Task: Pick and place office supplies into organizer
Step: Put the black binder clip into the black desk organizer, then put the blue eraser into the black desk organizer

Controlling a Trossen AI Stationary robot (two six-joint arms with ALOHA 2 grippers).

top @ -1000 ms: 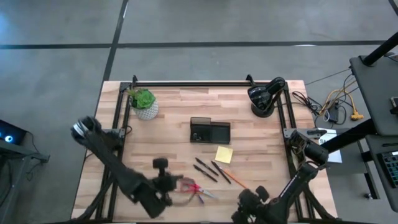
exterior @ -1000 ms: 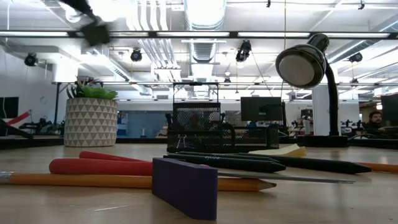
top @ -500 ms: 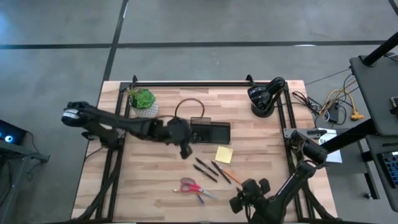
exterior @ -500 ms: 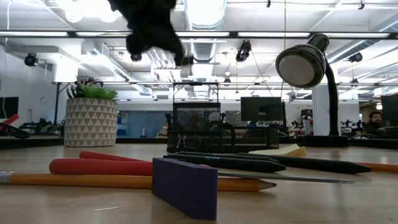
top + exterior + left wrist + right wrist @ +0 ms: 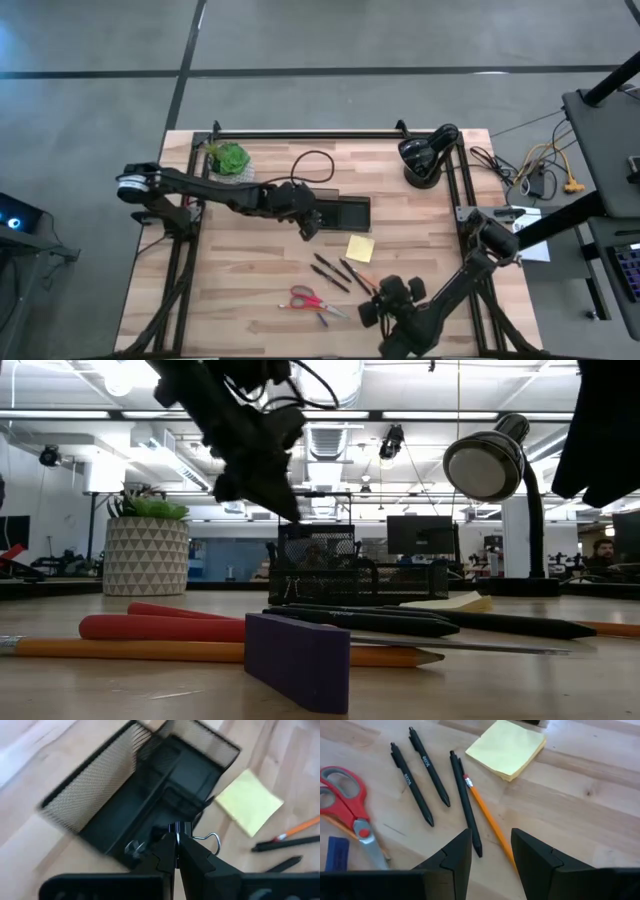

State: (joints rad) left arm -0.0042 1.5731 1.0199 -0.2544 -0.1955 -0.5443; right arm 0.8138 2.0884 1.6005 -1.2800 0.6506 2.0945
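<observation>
**deskbot_fan:** Since the earlier shots, the left arm had swung all the way from down by the scissors point(image 5: 308, 300) up to the organizer point(image 5: 338, 212), and the right arm had crept in toward the pens. So where did the job stand at that point?

**mesh_tray:** Barely started, I'd say. The left gripper point(image 5: 176, 851) was clamped shut on a small binder clip point(image 5: 192, 836) and hung right over the organizer's near edge, with the clip's wire loops poking out past the fingertips. Another little clip point(image 5: 133, 848) already seemed to sit inside the tray, though I couldn't say which compartment. Everything else was out on the table on the near side of the organizer: the yellow sticky-note pad point(image 5: 507, 747) just beside it, then three black pens point(image 5: 427, 767), the orange pencil point(image 5: 490, 822), and farthest off the scissors and a purple eraser point(image 5: 336, 853).

**deskbot_fan:** And the arms' poses?

**mesh_tray:** The left arm was stretched long across the table with its wrist tipped down at the tray. The right gripper point(image 5: 491, 852) hovered low over the pens and pencil, fingers parted and empty, straddling the pencil's line. My guess was that the clip needed dropping first, and then the pens were next.
</observation>
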